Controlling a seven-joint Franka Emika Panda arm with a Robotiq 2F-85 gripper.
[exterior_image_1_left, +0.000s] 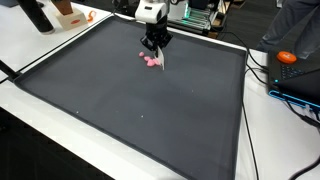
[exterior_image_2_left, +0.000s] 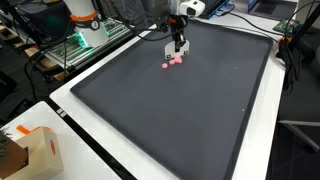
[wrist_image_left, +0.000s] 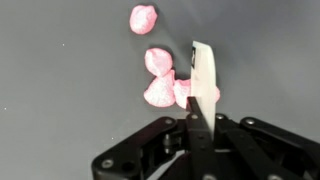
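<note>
So the gripper (wrist_image_left: 196, 113) is down low over a dark mat (wrist_image_left: 60, 90), right on top of a little bunch of pink lumps (wrist_image_left: 159, 90). The wrist view is the only one that really shows them. Three or so sit bunched together and touching, and one stray lump (wrist_image_left: 143, 19) lies a bit apart, farther out from the gripper. Honestly I can't make out what they are, just soft-looking pink blobs. A thin white plate held in the jaws shows up, seen edge-on, and it covers part of the bunch, with pink peeking out on both sides of it. So the jaws are holding that plate, not pinching a lump. The gripper body is cut off at the bottom edge too. In both exterior views the gripper (exterior_image_1_left: 155, 52) (exterior_image_2_left: 178, 51) is tiny and dark, and the pink lumps (exterior_image_1_left: 152, 62) (exterior_image_2_left: 173, 61) are a few pink specks just under its tip, toward the far side of the mat (exterior_image_1_left: 140, 110) (exterior_image_2_left: 180, 120). The mat sits on a white table (exterior_image_1_left: 40, 120) (exterior_image_2_left: 90, 140). Off the mat there's an orange object (exterior_image_1_left: 287, 57) among cables, too blurry to identify, and a cardboard box (exterior_image_2_left: 30, 152) cut off by the frame corner.
</note>
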